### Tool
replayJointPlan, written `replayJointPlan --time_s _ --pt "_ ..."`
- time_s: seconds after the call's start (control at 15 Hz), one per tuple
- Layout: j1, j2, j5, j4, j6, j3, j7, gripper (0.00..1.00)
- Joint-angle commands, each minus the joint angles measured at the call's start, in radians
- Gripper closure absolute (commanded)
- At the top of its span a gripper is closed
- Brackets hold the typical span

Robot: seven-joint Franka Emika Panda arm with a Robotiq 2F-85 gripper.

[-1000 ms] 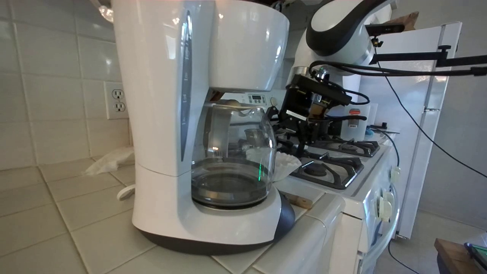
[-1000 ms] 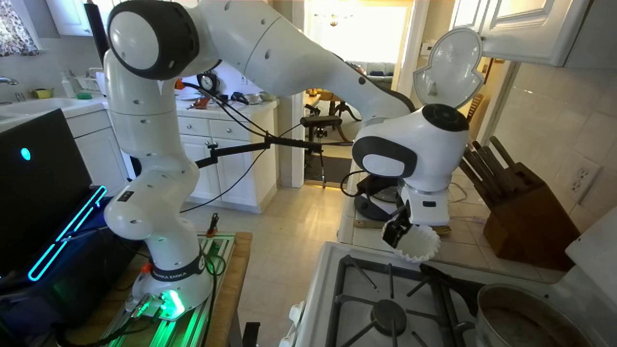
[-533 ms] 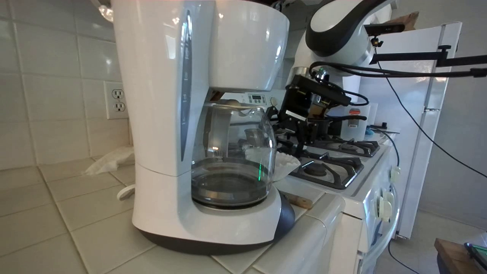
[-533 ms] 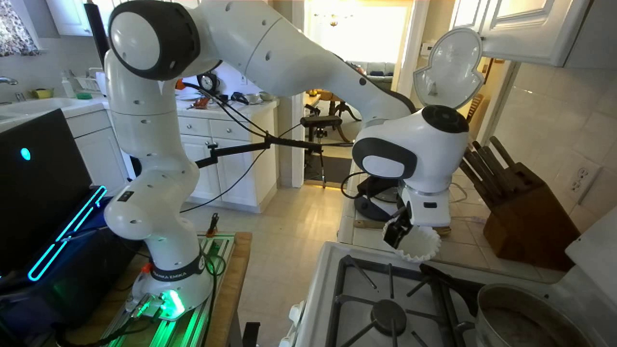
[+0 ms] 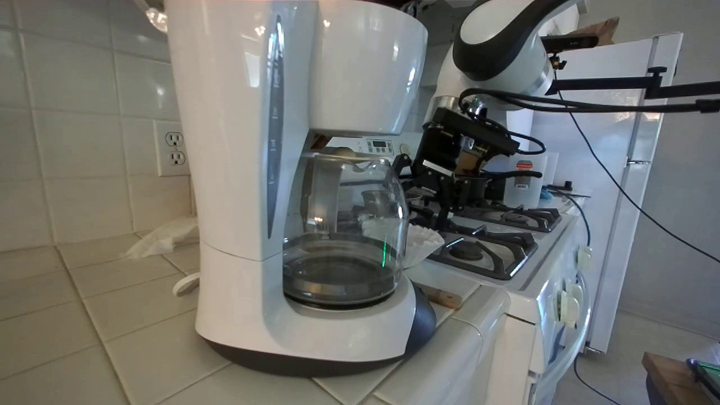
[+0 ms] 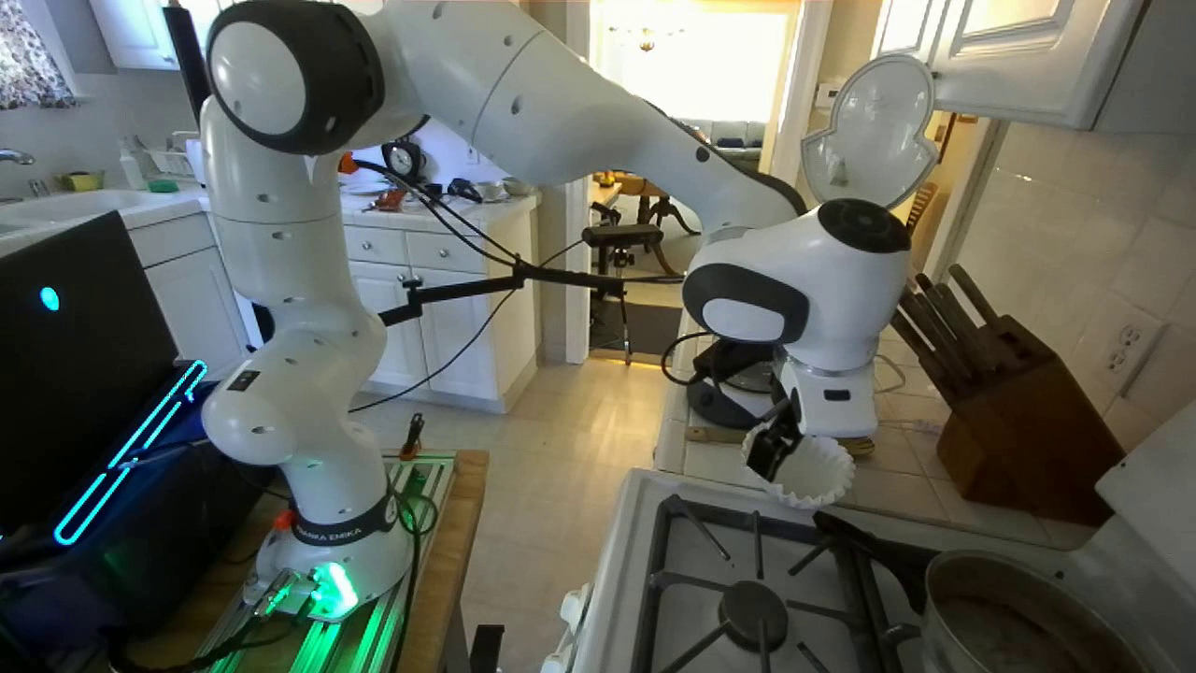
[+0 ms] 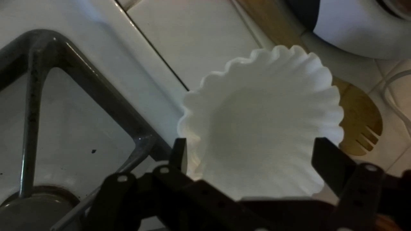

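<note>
A white fluted paper coffee filter (image 7: 257, 122) lies with its mouth facing the camera in the wrist view. My gripper (image 7: 253, 152) is open, its jaws set wide on opposite sides of the filter's lower part. One of the fingers (image 7: 332, 163) overlaps the fluted rim on the right, while the opposite one stands along the left rim. Whether either touches the paper I cannot tell. In both exterior views the filter (image 5: 424, 246) (image 6: 820, 472) sits at the counter's end beside the stove, right below the gripper. One finger (image 6: 772, 452) shows against it there; the rest is hidden.
A white coffee maker (image 5: 236, 169) with a glass carafe (image 5: 343, 247) stands close by, its lid (image 6: 871, 131) raised. A wooden spatula (image 7: 359, 112) lies beside the filter. Around are a stove grate (image 7: 96, 89), a pot (image 6: 1018, 617) with a dark handle, and a knife block (image 6: 1028, 430).
The wrist has not moved. Filter and surrounding things look the same in both exterior views.
</note>
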Motion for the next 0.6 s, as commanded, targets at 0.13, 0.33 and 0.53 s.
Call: replayJointPlan --time_s 0.13,0.33,0.53 --pt "-0.004 -0.009 -0.011 -0.007 0.003 -0.004 -0.003 0.0" --pt "-0.002 -0.004 -0.009 -0.008 0.007 -0.003 -0.002 0.0" --pt "-0.001 0.0 -0.006 -0.008 0.011 -0.002 -0.003 0.0"
